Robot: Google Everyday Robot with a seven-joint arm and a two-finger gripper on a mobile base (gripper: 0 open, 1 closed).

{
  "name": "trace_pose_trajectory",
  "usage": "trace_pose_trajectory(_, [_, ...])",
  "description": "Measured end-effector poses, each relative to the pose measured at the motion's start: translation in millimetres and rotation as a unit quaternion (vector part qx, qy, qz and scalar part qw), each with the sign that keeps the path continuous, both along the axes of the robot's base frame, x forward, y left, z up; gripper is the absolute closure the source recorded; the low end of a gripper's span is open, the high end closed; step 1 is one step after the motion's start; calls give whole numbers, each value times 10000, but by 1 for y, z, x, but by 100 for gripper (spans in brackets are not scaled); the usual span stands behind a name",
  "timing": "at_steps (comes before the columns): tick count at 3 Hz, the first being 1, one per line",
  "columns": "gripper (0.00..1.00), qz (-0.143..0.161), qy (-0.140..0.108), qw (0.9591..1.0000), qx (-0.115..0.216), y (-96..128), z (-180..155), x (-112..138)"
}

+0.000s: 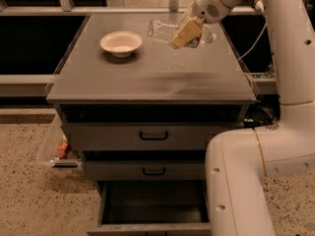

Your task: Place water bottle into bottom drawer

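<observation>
The water bottle [165,32], clear crinkled plastic, lies sideways in my gripper [184,32], held in the air above the far right part of the grey cabinet top [147,77]. The gripper's tan fingers [186,31] are shut across the bottle's middle, hiding its label; its ends stick out left and right. The bottom drawer [153,205] stands pulled open below, its dark inside showing, at the lower middle of the view.
A white bowl [121,43] sits on the cabinet top at the far left. Two shut grey drawers with black handles [153,135] are above the open one. My white arm [246,181] fills the right side. A clear bin [56,149] stands left of the cabinet.
</observation>
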State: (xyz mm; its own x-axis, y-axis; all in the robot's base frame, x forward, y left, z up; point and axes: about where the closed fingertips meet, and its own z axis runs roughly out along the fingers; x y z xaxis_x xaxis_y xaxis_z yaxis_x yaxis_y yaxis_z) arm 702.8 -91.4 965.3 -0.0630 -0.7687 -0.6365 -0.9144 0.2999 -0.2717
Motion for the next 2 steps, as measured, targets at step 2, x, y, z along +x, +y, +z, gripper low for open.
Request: trace_pose_trajectory(2, [100, 682, 186, 9959, 564, 30, 16, -10])
